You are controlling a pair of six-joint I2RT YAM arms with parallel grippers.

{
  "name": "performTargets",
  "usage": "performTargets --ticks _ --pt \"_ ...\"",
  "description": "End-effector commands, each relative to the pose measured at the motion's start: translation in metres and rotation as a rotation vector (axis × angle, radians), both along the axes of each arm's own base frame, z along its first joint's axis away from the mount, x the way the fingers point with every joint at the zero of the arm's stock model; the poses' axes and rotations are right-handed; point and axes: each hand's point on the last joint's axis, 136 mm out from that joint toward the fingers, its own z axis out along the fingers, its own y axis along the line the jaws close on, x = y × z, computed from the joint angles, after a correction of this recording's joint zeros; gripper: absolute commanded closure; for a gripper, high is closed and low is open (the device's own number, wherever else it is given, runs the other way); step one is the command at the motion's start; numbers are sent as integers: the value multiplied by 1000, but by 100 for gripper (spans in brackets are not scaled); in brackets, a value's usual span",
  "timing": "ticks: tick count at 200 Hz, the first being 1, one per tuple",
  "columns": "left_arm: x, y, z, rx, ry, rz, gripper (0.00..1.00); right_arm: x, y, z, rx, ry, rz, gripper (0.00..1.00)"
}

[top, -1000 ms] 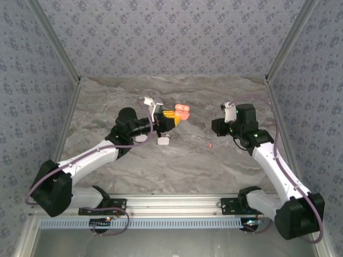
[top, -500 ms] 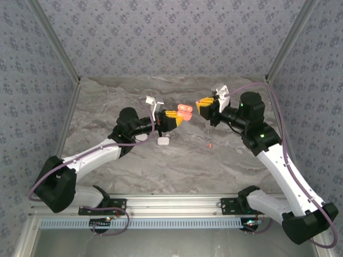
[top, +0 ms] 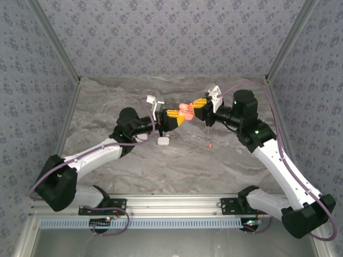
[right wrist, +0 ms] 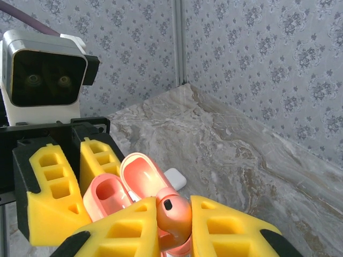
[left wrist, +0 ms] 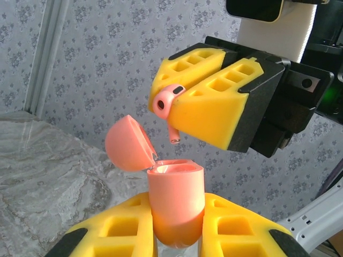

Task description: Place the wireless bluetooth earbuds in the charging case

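Note:
My left gripper (left wrist: 174, 227) is shut on a red-orange charging case (left wrist: 176, 201), held upright above the table with its lid (left wrist: 127, 143) hinged open. My right gripper (right wrist: 174, 227) is shut on a red-orange earbud (right wrist: 172, 217), stem down. That earbud (left wrist: 167, 101) hangs just above and slightly left of the case's open mouth, apart from it. From above, the two grippers meet at the back middle, the case (top: 186, 111) between the left gripper (top: 180, 119) and the right gripper (top: 196, 105).
A closed white case (top: 163, 141) lies on the marble table (top: 177, 166) under the left arm, also seen as a white case (right wrist: 174, 179) from the right wrist. A small red-orange piece (top: 210, 144) lies on the table near the right arm. Patterned walls enclose three sides.
The right arm has swung left from the right side toward the left gripper, bringing the red-orange earbud up to the open case. The left arm has held still.

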Motion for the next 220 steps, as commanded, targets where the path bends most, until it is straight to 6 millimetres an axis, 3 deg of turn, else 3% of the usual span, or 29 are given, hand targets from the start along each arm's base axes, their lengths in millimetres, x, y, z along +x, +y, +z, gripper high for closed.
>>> performTargets --ticks 1,121,220 --pt "-6 -1 30 -61 -74 -22 100 -5 5 11 0 -28 38 81" --pt "-6 0 30 -64 -78 -15 100 -16 7 -8 -42 28 91 81" --pt "-8 0 32 -70 -86 -18 100 -22 15 -4 4 111 185 74"
